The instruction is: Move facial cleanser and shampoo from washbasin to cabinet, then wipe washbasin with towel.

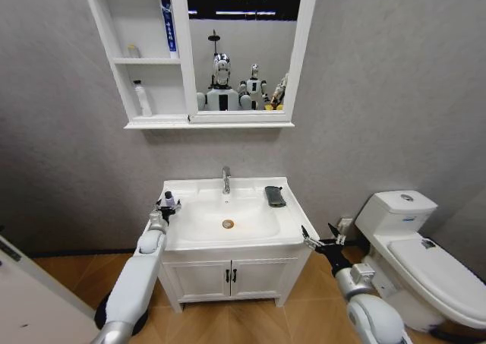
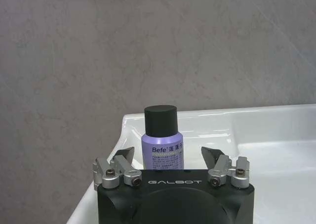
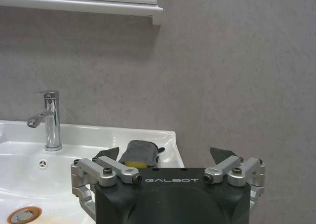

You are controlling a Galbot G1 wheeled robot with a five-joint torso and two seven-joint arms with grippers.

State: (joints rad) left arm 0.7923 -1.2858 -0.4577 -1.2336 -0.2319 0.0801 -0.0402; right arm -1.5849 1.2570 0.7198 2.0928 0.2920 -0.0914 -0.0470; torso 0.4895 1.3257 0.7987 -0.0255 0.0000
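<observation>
Bright, even light — edges perhaps bowed

Both arms wear smooth white-grey shells with silver joints. The left tool (image 2: 168, 159) and right tool (image 3: 166, 157) each have a black block base marked GALBOT in pale letters, silver linkages with dark screws, and black pointed fingertips (image 2: 210, 155).

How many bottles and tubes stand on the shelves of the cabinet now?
3. A blue-and-white tube and a small jar-like item are on one shelf of the cabinet; the facial cleanser stands one shelf below. The frame may hide others.
</observation>
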